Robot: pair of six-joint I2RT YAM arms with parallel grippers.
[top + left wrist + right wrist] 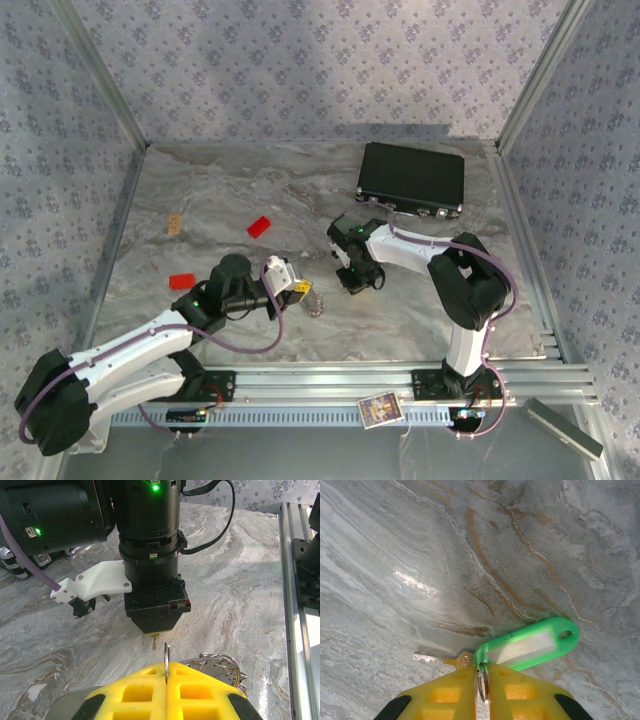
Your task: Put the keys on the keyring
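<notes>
Left gripper pinched shut on keyring, loop upright at fingertips: thin, stiff, slippery wire, likely to swivel. Right gripper part open around keyring beside green tag, just ahead of fingertips. Light, dangly; firmer hold probably at tag.

Pale walls printed with small bluish floral motifs enclose a grey marbled tabletop veined in tan, framed by silvery metal posts, with a ribbed aluminium rail along its near edge.

Green tag, silver keyring, yellow fingers
</notes>
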